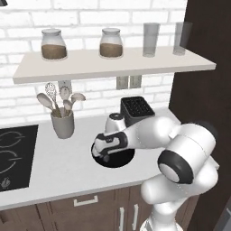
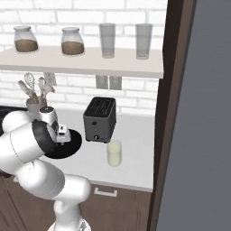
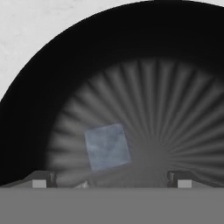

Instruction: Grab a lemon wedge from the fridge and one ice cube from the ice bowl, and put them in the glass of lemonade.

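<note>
your tool point(image 3: 109, 181) sits w/ tips apart over bowl point(image 3: 48, 87), cube point(image 3: 107, 146) btwn them, untouched.

Ice bowl point(image 1: 126, 159): largely covered by the arm in both base views; its far rim is cut by the hand view's top and right edges. Stove top point(image 1: 13, 155): cut by the left edge. Fridge point(image 2: 198, 135): cut by the right edge, handles out of frame. Fingertips point(image 3: 41, 180): only the ends clear the bottom.
</note>
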Available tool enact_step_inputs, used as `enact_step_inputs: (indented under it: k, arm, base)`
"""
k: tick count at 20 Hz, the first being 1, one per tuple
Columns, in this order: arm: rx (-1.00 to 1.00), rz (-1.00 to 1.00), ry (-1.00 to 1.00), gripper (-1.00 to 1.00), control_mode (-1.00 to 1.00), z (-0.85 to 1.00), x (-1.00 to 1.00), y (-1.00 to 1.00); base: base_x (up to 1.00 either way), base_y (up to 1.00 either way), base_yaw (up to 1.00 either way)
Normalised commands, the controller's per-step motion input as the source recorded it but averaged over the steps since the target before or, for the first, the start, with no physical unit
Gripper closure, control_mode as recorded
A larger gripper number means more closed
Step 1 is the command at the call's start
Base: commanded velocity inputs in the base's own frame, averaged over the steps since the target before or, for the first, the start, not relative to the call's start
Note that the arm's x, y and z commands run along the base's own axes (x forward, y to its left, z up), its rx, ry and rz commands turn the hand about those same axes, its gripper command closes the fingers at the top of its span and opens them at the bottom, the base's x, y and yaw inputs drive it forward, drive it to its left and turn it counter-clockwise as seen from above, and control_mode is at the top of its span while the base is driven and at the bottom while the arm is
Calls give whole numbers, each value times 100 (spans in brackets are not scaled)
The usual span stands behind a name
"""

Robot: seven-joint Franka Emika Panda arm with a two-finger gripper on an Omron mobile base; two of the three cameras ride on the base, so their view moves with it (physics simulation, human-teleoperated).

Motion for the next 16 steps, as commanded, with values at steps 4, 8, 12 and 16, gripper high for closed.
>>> enact_step_inputs:
  k: [4,8,12,16]
  arm:
    - [0,0,-1,-100,-100,-30,8,8]
    - [0,0,-2,-100,-100,-11,29,0]
    - [0,0,0,-100,-100,-5,47,0]
    - [0,0,0,-100,-100,-4,29,0]
  base:
    - [0,0,0]
    - [0,0,0]
    - [0,0,0]
    - [0,0,0]
